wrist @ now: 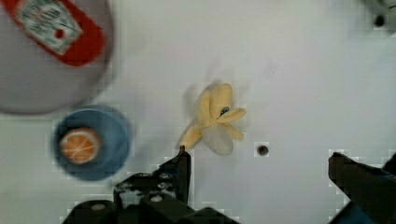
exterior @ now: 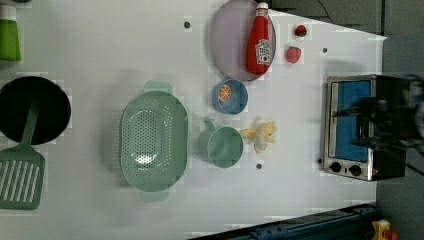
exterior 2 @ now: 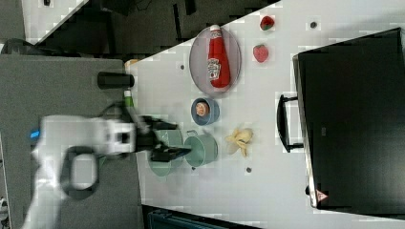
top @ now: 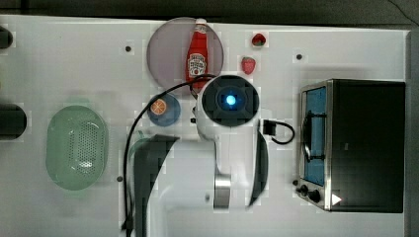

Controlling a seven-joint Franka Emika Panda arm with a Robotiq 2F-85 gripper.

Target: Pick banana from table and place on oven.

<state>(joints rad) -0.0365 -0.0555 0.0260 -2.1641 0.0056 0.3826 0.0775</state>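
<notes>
below my gripper (wrist: 259,163), jaws spread wide and empty, the banana (wrist: 212,121) lies on the table (wrist: 299,79) just ahead of one fingertip, prongs fanned, oven (top: 365,145) well apart.

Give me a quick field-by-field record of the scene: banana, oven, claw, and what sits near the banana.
banana: lying on the white table, not held
oven: door shut, black top bare in the right view
claw: open, above the table with the banana between and ahead of its fingers in the wrist view, not touching it
nearest neighbours: green cup on the left view's left of the banana; blue bowl holding an orange slice
also there: ketchup bottle on a grey plate; two strawberries
task stage: banana not yet grasped
</notes>
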